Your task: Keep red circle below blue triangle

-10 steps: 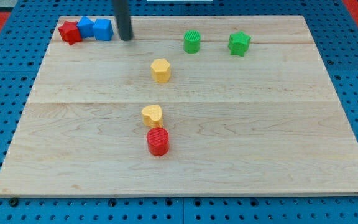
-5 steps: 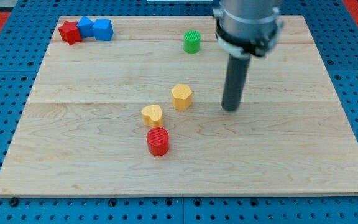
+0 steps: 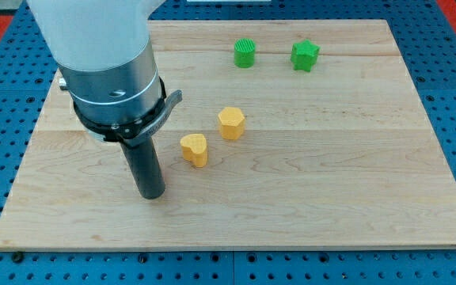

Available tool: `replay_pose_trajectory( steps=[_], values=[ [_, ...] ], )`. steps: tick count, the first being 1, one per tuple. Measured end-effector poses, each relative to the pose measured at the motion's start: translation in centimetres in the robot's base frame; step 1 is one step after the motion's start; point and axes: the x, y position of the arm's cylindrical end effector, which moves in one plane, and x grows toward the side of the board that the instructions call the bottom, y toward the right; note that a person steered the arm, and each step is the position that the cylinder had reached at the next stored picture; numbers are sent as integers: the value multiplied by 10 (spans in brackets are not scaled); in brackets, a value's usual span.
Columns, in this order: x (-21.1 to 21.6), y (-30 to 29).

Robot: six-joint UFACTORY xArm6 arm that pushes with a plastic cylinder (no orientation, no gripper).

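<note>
Tip (image 3: 150,192) now lower left of yellow heart (image 3: 194,149), previously right of yellow hexagon (image 3: 231,123); red circle gone from sight; no claw fitted.

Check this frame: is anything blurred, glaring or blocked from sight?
Camera view: sharp, evenly lit, no glare; soft shadows beside the yellow blocks. The arm's body hides the board's top left corner; my tip shows clearly, no red or blue block visible.

Tip (image 3: 151,192) sits lower left of frame on board (image 3: 331,182). Heart block (image 3: 194,149) just to its upper right, hexagon block (image 3: 231,123) beside that. Cylinder block (image 3: 245,53) & star-ish block (image 3: 305,55) up top, right of centre.
</note>
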Motion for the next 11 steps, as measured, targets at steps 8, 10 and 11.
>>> replay_pose_trajectory(
  steps=[8, 10, 11],
  values=[
    [-66, -3],
    [-138, -32],
    [-148, -40]
  ],
)
